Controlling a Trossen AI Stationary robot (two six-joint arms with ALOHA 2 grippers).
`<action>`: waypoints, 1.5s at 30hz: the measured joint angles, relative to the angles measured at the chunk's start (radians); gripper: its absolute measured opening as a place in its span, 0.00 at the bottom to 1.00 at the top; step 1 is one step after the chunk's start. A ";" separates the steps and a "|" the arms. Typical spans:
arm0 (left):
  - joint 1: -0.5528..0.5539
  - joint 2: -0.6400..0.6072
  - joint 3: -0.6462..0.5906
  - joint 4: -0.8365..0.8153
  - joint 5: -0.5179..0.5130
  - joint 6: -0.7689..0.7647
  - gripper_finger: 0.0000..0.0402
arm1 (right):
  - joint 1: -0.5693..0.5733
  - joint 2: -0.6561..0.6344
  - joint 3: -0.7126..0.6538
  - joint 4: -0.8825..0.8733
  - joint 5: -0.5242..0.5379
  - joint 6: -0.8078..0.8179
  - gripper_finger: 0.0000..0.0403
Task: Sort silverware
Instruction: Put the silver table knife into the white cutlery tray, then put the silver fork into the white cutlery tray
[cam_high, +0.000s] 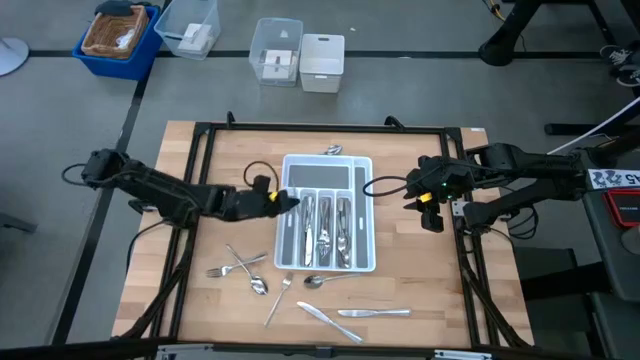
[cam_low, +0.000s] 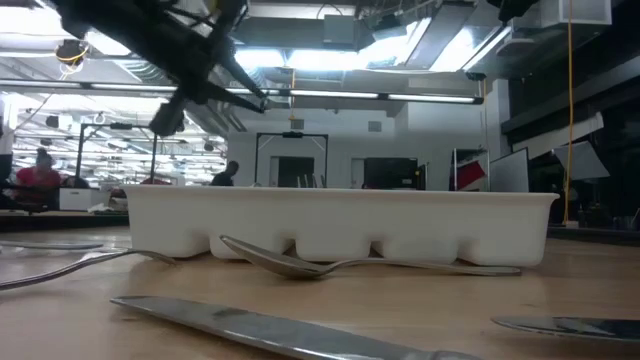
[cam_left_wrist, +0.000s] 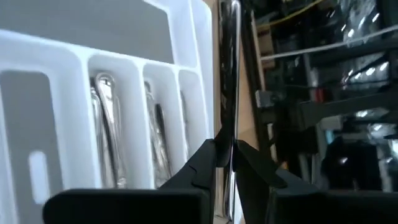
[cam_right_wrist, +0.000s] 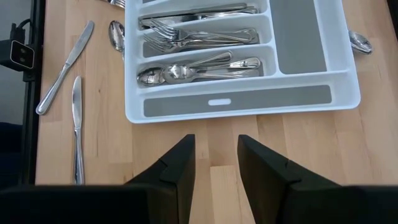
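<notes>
The white divided tray (cam_high: 372, 222) stands mid-table, with forks, spoons and knives (cam_right_wrist: 199, 34) lying in its long slots. My left gripper (cam_high: 283, 200) reaches in from the table's left to above the tray's left edge and is shut on a slim shiny piece of silverware (cam_left_wrist: 227, 68). Loose silverware lies flat on the wood near the tray: forks (cam_high: 230, 268), spoons (cam_high: 318, 281) and knives (cam_high: 375, 312). One more piece (cam_high: 333, 150) lies just beyond the tray's far edge. My right gripper (cam_right_wrist: 216, 155) hangs open above the table right of the tray, with nothing between its fingers. My left gripper pinches the slim piece (cam_left_wrist: 225, 158) between its two fingers. The piece runs across the fingers and sticks out to their sides. The fingers come from the table's left, slanting slightly down. The piece is lifted clear above the tray's left side.
A black frame (cam_high: 200, 150) and cables border the wooden table. On the floor beyond the far edge stand a blue basket (cam_high: 118, 35), clear bins (cam_high: 275, 50) and a white box (cam_high: 322, 62). In the low view a spoon (cam_low: 300, 265) and knives (cam_low: 260, 325) lie before the tray wall (cam_low: 340, 225).
</notes>
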 joint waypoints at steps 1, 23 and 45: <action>0.021 0.000 0.000 -0.007 0.033 0.020 0.08 | 0.000 0.000 0.000 0.000 0.000 0.000 0.30; 0.095 0.251 0.000 0.058 0.188 0.122 0.11 | -0.002 0.000 0.000 0.016 0.003 0.000 0.30; 0.113 0.275 0.000 0.162 0.495 0.166 0.26 | -0.002 0.000 0.000 0.015 -0.002 0.000 0.30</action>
